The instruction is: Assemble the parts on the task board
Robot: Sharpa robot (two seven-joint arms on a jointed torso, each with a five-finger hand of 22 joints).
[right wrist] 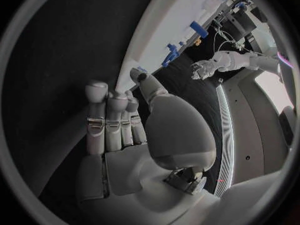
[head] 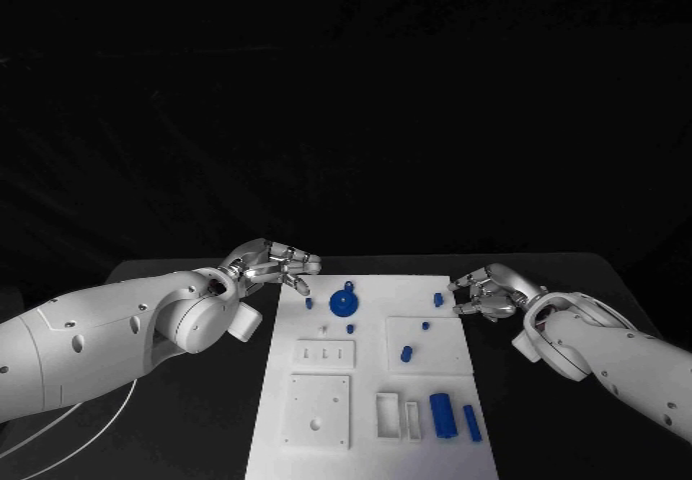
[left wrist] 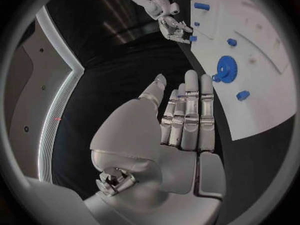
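From the head camera you have the left hand (head: 274, 265) at the far left corner of the task board (head: 372, 440), fingers apart and holding nothing, and the right hand (head: 488, 293) at the board's far right edge, fingers loosely curled, also empty as far as you can tell. The blue gear (head: 343, 303) lies just beside the left hand's fingertips, with a small blue peg (head: 307, 302) between them; a blue pin (head: 438, 298) stands just inboard of the right hand. If you reach for the gear from here, the fingers could knock that peg over or push the gear off its seat. In the left wrist view, the left hand (left wrist: 181, 120) is flat and spread over the dark tabletop (left wrist: 112, 80), the gear (left wrist: 225, 66) ahead of its fingertips: a low sweep may catch the board's edge and shift the whole plate. In the right wrist view, the right hand (right wrist: 125, 130) is open beside the board (right wrist: 169, 20), near its edge, so a careless inward move could nudge it.
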